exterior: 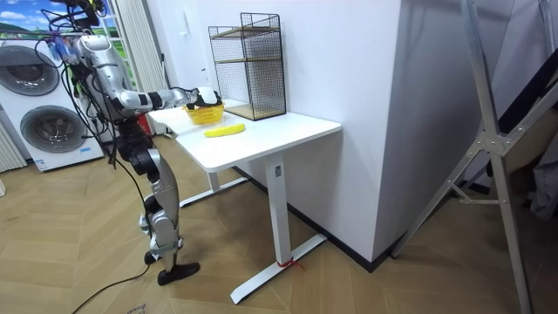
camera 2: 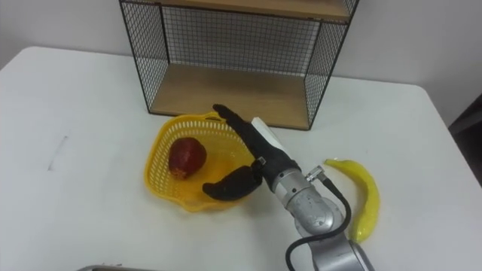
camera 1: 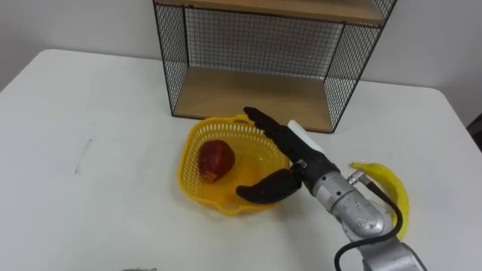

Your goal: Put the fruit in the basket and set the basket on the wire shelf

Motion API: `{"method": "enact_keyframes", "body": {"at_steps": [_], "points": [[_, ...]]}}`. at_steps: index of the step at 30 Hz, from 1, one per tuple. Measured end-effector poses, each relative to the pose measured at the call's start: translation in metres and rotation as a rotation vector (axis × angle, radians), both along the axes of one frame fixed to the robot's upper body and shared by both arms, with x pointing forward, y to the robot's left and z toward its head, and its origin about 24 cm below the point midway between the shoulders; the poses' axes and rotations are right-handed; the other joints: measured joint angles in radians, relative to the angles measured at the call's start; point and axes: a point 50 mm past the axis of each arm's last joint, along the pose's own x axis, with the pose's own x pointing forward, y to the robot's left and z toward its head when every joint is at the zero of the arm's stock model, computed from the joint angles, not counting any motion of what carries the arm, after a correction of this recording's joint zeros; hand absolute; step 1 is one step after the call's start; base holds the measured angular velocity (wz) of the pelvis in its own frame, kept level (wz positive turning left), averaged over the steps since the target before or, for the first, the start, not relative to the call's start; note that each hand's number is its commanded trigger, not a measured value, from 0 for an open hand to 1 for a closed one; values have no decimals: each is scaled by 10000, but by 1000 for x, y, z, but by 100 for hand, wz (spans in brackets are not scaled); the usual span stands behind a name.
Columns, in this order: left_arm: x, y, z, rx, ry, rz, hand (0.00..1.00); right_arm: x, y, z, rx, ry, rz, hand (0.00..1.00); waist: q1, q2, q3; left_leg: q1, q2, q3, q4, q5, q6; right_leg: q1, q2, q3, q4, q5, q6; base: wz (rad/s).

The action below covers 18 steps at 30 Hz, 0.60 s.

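Right hand (camera 1: 292, 156) is hovering open-fingered over the yellow plastic mesh basket (camera 1: 188, 144), the round red apple (camera 1: 215, 160) lying inside; the curved yellow banana (camera 1: 389, 187) is waiting on the white table (camera 1: 90, 98), likely needing grasping next.

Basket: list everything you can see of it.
The basket is yellow, round and shallow, plastic by its look, with lattice walls. It sits upright on the white table, just in front of the wire shelf. One red fruit lies inside, toward its left. The right hand is open over its right side, fingers above the far rim, thumb at the near rim; contact is unclear. The banana lies outside it, to its right.
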Motion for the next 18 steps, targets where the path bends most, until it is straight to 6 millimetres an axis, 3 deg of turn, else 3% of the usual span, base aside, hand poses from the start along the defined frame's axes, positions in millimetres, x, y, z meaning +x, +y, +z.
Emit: {"method": "enact_keyframes", "body": {"at_steps": [5,10,18], "points": [[-5,-1,-1,111,99,2,0,0,0,1,1273,352,-152,0,-42,14,8,34,-4,2,3,0,0,39,13,4,-12,0,0,0],[-12,-3,-2,79,335,71,0,6,-19,9,3111,336,-1354,0,-97,27,0,30,-18,-7,14,-1,-1,49,13,-6,-14,1,0,0],[-29,-4,-3,26,721,267,0,11,-44,19,4351,-333,-3053,0,-445,58,-71,61,-20,72,26,0,-1,48,14,46,7,1,0,0]]}}
